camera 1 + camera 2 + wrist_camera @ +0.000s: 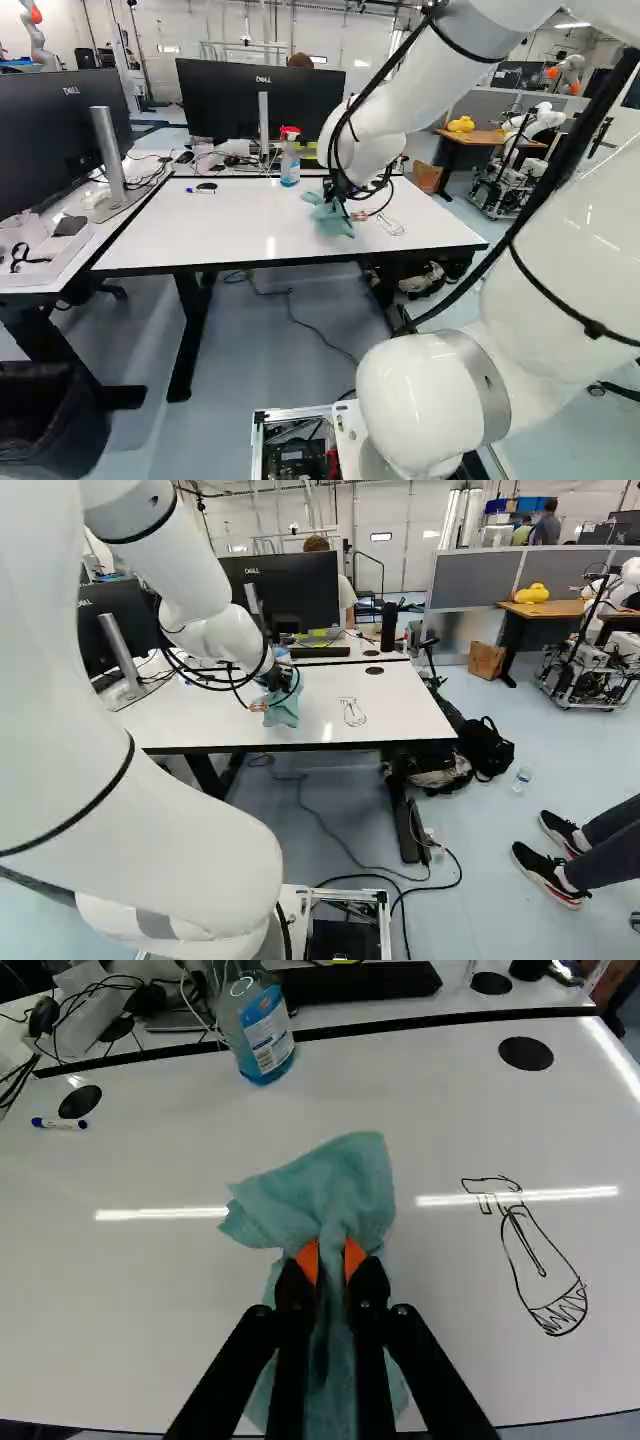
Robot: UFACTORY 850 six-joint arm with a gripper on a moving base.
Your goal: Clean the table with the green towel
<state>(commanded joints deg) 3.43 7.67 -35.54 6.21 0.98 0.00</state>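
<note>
My gripper (277, 682) is over the white table (400, 705) in the right base view. In the wrist view the gripper (332, 1260) is shut on the green towel (335, 1185), which is bunched between its orange pads. Folds of towel spread ahead of the fingers and hang below them, over the tabletop. Whether the cloth's underside touches the table cannot be told. A black line drawing of a spray bottle (540, 1265) marks the white surface beside the towel, apart from it.
A spray bottle (290, 160) with blue liquid stands at the table's far edge, ahead of the towel. A marker (60, 1123) lies near a black cable cap. Monitors (260, 98) stand behind and at the left. At the right of the right base view, a person's legs and another robot (600, 645) show.
</note>
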